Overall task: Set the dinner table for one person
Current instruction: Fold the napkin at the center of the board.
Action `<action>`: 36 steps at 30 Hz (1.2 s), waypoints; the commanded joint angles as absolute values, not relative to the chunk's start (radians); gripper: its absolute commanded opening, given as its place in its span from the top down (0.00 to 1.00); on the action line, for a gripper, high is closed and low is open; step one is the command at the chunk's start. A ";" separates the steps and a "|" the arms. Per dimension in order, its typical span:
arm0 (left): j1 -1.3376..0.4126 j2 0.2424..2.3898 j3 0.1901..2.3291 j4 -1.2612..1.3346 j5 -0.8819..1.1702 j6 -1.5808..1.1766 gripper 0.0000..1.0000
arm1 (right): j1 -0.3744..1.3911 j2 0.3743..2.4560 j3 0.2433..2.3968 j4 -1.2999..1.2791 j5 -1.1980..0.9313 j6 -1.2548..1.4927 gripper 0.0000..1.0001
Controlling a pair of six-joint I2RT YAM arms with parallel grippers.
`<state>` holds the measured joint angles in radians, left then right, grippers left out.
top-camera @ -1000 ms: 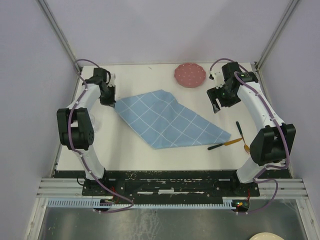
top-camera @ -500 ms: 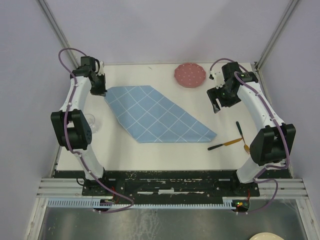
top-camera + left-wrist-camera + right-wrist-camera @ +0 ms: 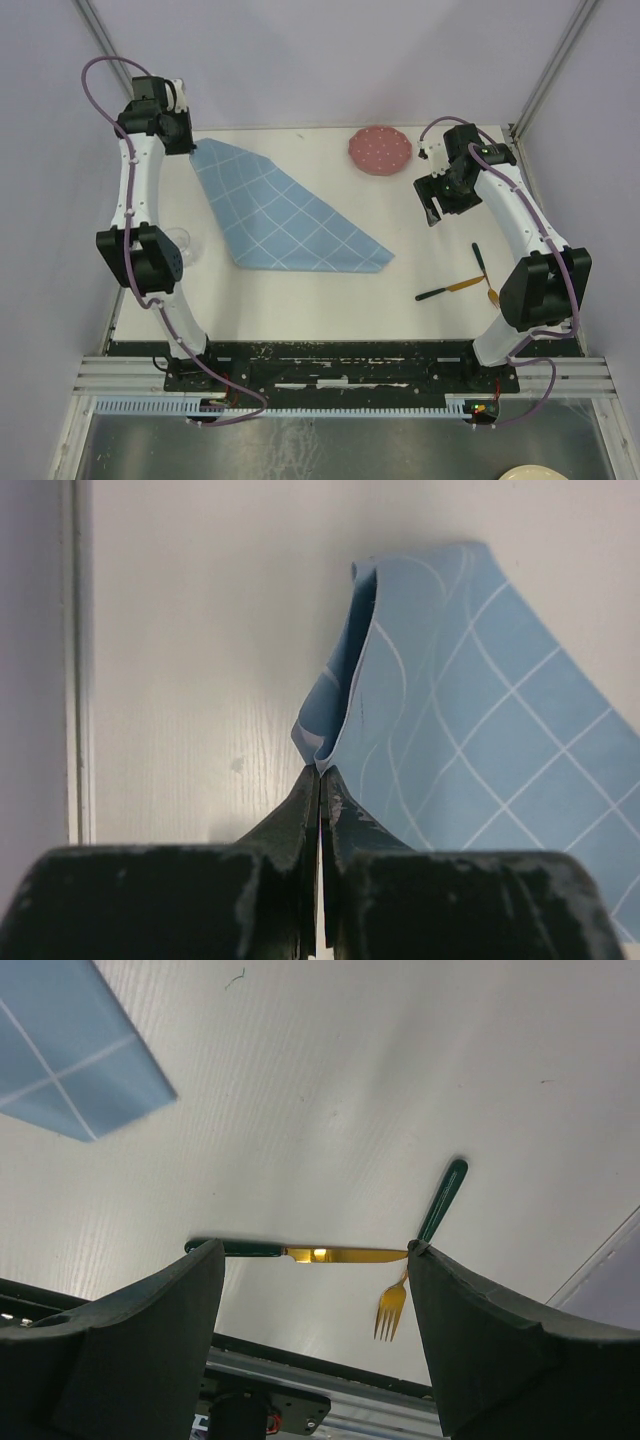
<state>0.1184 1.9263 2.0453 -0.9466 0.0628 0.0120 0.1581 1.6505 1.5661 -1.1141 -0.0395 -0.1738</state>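
Though close, one knife, one fork.

The white dinner table carries a blue checked placemat, one corner pinched up by the left fingers. A pink plate sits beyond the right fingers. On their near side, a knife touches a fork. A clear glass stands at the left edge.

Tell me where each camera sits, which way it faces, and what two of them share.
Top external: above and behind, looking down on the dinner table; both arms, left gripper and right gripper show.
Left wrist: on the left arm, facing along shut fingers pinching the placemat.
Right wrist: on the right arm, looking down between open fingers at knife and fork.
Shared: top and right wrist both see knife and fork.
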 commanded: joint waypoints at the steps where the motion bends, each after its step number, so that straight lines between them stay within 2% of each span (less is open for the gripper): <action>1: 0.131 1.899 2.162 -0.949 0.084 0.030 0.97 | 0.157 1.626 1.583 -1.097 -0.021 -0.182 0.18; 9: 0.159 1.863 2.384 -0.935 0.044 0.066 0.97 | 0.158 1.648 1.595 -1.102 -0.031 -0.178 0.19; 13: 0.160 1.820 2.354 -0.844 0.112 0.039 0.97 | 0.158 1.674 1.622 -1.111 -0.036 -0.175 0.19; 23: 0.098 1.711 2.085 -0.653 0.703 -0.040 0.97 | 0.158 1.662 1.612 -1.107 -0.022 -0.179 0.19; 29: 0.047 1.624 1.921 -0.418 1.085 -0.128 0.97 | 0.157 1.630 1.582 -1.097 -0.003 -0.187 0.19; 33: -0.020 1.604 1.851 -0.368 1.220 -0.233 0.97 | 0.156 1.619 1.573 -1.094 0.006 -0.190 0.19; 36: -0.088 1.561 1.789 -0.368 1.233 -0.246 0.97 | 0.154 1.617 1.571 -1.092 0.009 -0.192 0.19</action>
